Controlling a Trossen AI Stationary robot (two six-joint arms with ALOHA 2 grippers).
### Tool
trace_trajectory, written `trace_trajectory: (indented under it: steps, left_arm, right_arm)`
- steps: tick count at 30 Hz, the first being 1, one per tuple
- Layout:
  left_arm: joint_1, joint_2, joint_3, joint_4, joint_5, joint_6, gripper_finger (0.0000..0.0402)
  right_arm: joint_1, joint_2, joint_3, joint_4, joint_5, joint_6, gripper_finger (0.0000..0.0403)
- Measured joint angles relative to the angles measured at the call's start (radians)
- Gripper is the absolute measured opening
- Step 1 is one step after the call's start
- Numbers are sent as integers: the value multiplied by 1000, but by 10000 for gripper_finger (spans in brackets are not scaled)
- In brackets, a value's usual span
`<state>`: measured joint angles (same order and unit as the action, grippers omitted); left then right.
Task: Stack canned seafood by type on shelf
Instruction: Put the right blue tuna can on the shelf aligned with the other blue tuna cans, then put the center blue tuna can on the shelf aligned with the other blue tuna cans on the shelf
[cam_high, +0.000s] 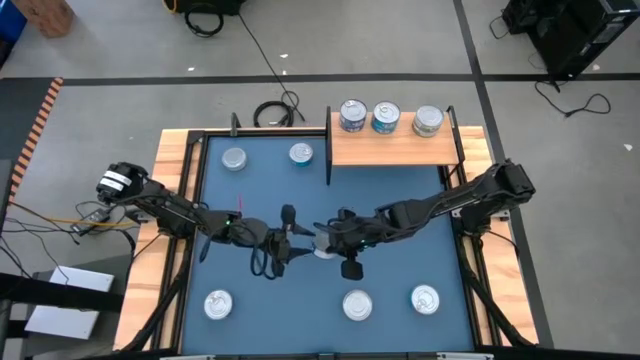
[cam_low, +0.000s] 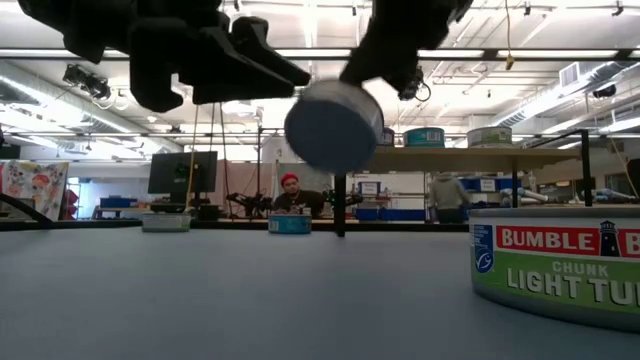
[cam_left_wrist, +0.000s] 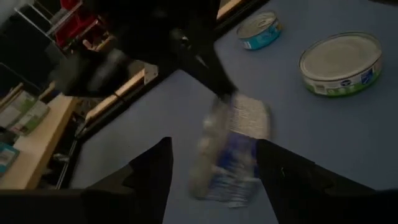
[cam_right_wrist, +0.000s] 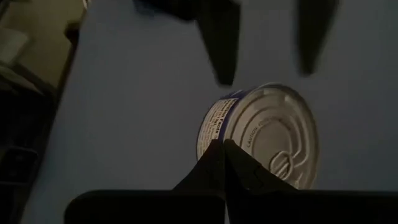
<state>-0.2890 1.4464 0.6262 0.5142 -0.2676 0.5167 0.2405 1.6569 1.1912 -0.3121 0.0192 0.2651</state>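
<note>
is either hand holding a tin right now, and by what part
The right hand is shut on the rim of a blue-labelled tin, lifted off the mat. The left hand is open beside it, gripping nothing.

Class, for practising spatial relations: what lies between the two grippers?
A blue-labelled tin, held by the shut right gripper, just short of the open left gripper; the right wrist view shows it.
</note>
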Motion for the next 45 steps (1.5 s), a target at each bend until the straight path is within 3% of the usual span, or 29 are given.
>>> trace_trajectory:
  steps: [7, 12, 17, 21, 25, 32, 40, 45]
  left_arm:
    - [0, 0, 0, -62, 1, -27, 232]
    - [0, 0, 0, -92, 7, -31, 232]
    - [1, 30, 0, -98, 49, -60, 232]
    - [1, 92, 0, -92, 71, -81, 227]
    - [2, 153, 0, -38, 70, -80, 214]
    - [7, 198, 1, 45, 69, -83, 177]
    - [21, 198, 1, 51, 69, -84, 122]
    - [28, 198, 1, 64, 70, -84, 86]
  right_arm:
    - [-6, 61, 0, 20, 3, 48, 9]
    - [-7, 53, 1, 13, 85, 56, 71]
    - [-6, 50, 2, 9, 99, 75, 137]
    - [-1, 50, 2, -52, 108, 81, 156]
    - [9, 59, 1, -143, 114, 108, 128]
    - [13, 74, 0, -299, 119, 151, 14]
    - [11, 78, -95, -249, 119, 187, 7]
    - [12, 78, -187, -92, 112, 229, 8]
